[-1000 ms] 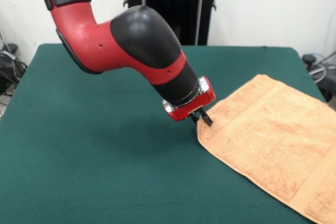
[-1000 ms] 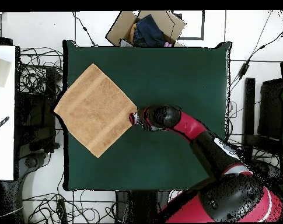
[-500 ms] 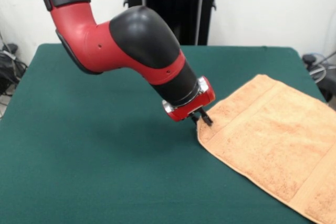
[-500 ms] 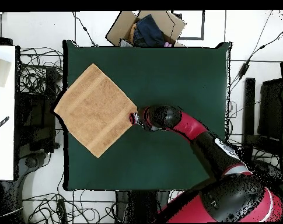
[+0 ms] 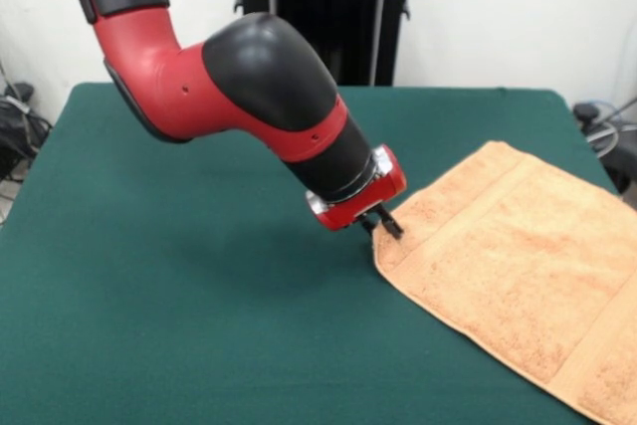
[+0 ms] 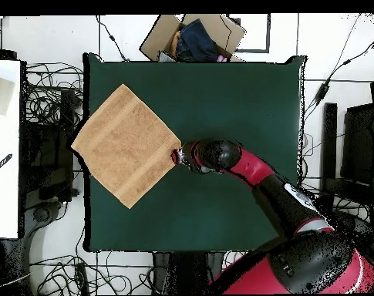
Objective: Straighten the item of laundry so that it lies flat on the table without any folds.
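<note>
In the front view, the left half of the frame is taken up by bare green table point(image 5: 149, 325), and the red and black arm point(image 5: 249, 87) is seen slanting down from the upper left toward the centre. Right of centre, the gripper point(image 5: 382, 226) is found at the near-left corner of the towel point(image 5: 518, 266), its dark fingertips set down at that corner's edge. Whether cloth is pinched between them cannot be told; the fingers look close together, but the gap is not clearly shown. The peach-orange towel is spread across the right side of the frame, running off the lower right edge, a woven band visible near its hem, no fold to be made out.

In the overhead view, the towel point(image 6: 124, 145) is laid as a diamond at the table's point(image 6: 236, 100) left, one corner overhanging the left edge. The gripper point(image 6: 176, 156) is placed at its right-hand corner. A cardboard box point(image 6: 193, 37) is seen at the top, beyond the table.
</note>
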`<state>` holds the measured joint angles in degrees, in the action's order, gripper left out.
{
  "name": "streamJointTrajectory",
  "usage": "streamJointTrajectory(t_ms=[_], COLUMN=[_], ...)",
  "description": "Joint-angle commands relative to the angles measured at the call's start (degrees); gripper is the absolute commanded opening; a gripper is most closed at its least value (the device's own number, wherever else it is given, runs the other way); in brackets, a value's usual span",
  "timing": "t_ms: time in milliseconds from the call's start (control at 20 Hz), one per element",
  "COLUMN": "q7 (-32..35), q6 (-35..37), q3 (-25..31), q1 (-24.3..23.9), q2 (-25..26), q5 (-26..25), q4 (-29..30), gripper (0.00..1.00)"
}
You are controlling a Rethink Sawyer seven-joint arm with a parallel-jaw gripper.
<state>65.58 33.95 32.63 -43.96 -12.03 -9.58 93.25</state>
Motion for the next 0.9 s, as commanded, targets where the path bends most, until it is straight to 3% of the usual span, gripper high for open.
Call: streamJointTrajectory(t_ms=[50,900], q7=[-2.0,-4.1], q6=[2.5,5.4], q3=[-0.1,0.0], q1=[-0.1,-1.6], q2=[6.2,7.3], q5=[-3.1,-3.8], q4=[-1.0,-3.3], gripper=[0.00,0.00])
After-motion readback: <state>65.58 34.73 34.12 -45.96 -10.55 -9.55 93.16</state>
